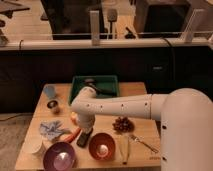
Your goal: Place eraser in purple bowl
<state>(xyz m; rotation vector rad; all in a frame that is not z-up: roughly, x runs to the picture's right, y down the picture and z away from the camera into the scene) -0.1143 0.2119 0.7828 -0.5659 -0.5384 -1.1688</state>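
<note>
The purple bowl (60,156) stands at the front left of the wooden table, glossy with a paler inside. My white arm reaches in from the right and bends down over the table's middle. The white gripper (84,138) is low over the table, between the orange carrot (71,135) and the orange-brown bowl (102,146), just behind and to the right of the purple bowl. A dark oblong shape at the gripper's tip may be the eraser.
A green tray (111,82) with a dark long-handled tool stands at the back. A blue cup (49,91), a metal cup (53,105), a crumpled cloth (51,130) and a white cup (34,147) are on the left. A dark clustered object (121,124) and utensils (137,142) lie on the right.
</note>
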